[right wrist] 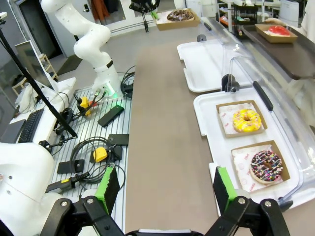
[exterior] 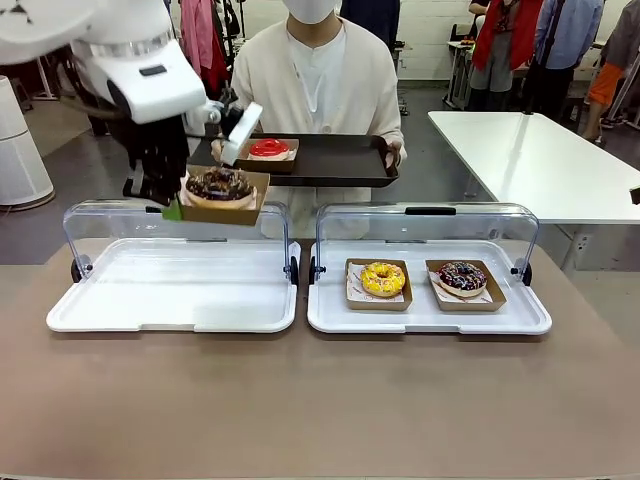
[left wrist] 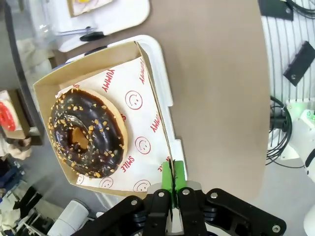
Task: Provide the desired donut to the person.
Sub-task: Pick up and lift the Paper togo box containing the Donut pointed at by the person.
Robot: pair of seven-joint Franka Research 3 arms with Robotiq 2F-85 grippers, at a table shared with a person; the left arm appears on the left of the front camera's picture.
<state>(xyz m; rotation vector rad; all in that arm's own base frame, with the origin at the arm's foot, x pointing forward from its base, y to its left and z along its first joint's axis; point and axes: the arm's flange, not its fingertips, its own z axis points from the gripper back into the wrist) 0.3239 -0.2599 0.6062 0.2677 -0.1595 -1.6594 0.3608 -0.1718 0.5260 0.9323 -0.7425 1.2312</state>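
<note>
The left tool (exterior: 173, 210) holds a boxed donut (exterior: 220, 186) above the left case (exterior: 170, 300); the person's tray (exterior: 335, 160) lies beyond, another case (exterior: 430, 318) rightward.

"What colour was the chocolate donut (left wrist: 87, 132) in the carton (left wrist: 47, 88)?"

"Dark brown, flecked with golden crumbs. The carton was kraft tan, and its paper liner (left wrist: 145, 123) was white with red smiley faces and red lettering."

"And the rest?"

"The yellow donut (exterior: 383, 278) bore pale specks, and the sprinkled donut (exterior: 462, 276) was dark with many-coloured bits. The red-iced donut (exterior: 268, 148) lay on a dark brown tray (exterior: 340, 160). The person (exterior: 265, 90) wore cream over white."

"The robot?"

"Its left gripper (left wrist: 173, 173) and right gripper (right wrist: 165, 189) were black with green pads. The table (exterior: 320, 400) was taupe."
</note>
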